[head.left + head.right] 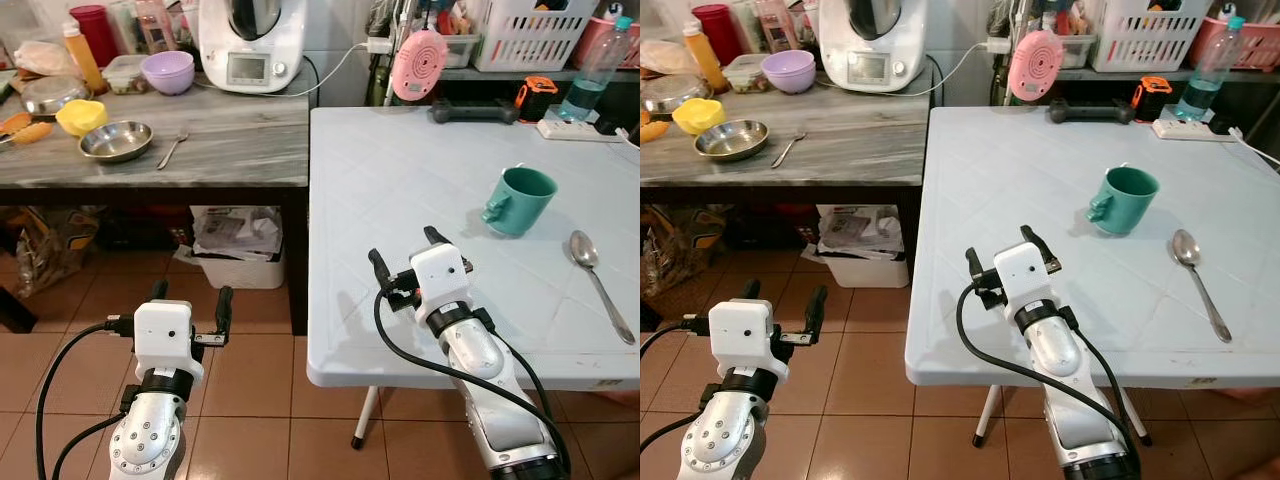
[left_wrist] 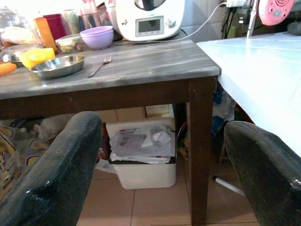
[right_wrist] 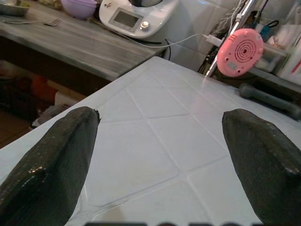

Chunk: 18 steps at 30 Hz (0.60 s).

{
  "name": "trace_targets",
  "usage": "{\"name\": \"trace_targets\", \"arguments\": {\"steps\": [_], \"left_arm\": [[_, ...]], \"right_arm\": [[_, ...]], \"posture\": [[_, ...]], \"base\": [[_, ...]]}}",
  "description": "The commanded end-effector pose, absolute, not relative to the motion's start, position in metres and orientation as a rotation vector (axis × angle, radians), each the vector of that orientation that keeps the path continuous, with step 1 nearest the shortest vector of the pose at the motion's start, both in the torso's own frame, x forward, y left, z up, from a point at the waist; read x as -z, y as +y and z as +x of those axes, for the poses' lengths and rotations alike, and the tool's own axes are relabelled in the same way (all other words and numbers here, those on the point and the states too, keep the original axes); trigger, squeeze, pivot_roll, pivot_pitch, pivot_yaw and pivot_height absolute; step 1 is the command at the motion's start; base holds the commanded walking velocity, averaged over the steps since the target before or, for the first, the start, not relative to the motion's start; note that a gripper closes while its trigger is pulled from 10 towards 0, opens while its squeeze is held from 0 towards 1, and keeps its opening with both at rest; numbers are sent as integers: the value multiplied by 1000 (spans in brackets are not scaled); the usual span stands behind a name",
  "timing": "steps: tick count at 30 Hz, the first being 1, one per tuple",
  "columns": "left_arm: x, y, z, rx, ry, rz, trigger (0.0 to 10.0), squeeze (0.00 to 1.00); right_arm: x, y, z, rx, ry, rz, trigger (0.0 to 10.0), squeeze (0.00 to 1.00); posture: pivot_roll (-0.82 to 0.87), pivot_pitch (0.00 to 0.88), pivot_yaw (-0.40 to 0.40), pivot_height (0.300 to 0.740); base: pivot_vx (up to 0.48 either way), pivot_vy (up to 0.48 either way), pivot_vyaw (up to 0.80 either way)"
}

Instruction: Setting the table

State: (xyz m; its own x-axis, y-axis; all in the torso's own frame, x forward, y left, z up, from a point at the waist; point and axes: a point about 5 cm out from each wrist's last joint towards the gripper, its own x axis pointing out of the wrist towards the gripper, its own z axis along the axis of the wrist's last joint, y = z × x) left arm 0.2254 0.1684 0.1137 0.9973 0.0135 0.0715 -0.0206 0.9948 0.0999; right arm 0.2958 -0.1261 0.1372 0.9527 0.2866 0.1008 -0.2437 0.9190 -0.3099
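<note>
Both jaws gape, holding nothing: right gripper (image 1: 408, 254) hovers over the white table (image 1: 400, 180), mug (image 1: 520, 200) and spoon (image 1: 598, 280) beyond; a careless sweep might topple the mug.

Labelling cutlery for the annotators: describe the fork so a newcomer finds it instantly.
Start at the grey marble-pattern counter, left of the white table. In front of the purple bowl sits a steel bowl; the fork lies just to its right, tines pointing away from the robot. It is the only cutlery on that counter; the spoon lies on the white table.
</note>
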Motion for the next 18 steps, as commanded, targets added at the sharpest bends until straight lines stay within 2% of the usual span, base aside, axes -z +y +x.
{"name": "trace_targets", "arguments": {"steps": [1,18], "left_arm": [[-117,170,225,-20,-74,117,10000,0],[-116,172,224,-9,-67,125,10000,0]], "right_arm": [[-140,-124,298,-279,-162,-305,10000,0],[-140,-122,299,-280,-166,-305,10000,0]], "posture": [[-64,94,26,740],[-60,95,32,740]], "base": [[0,-285,0],[0,-293,0]]}}
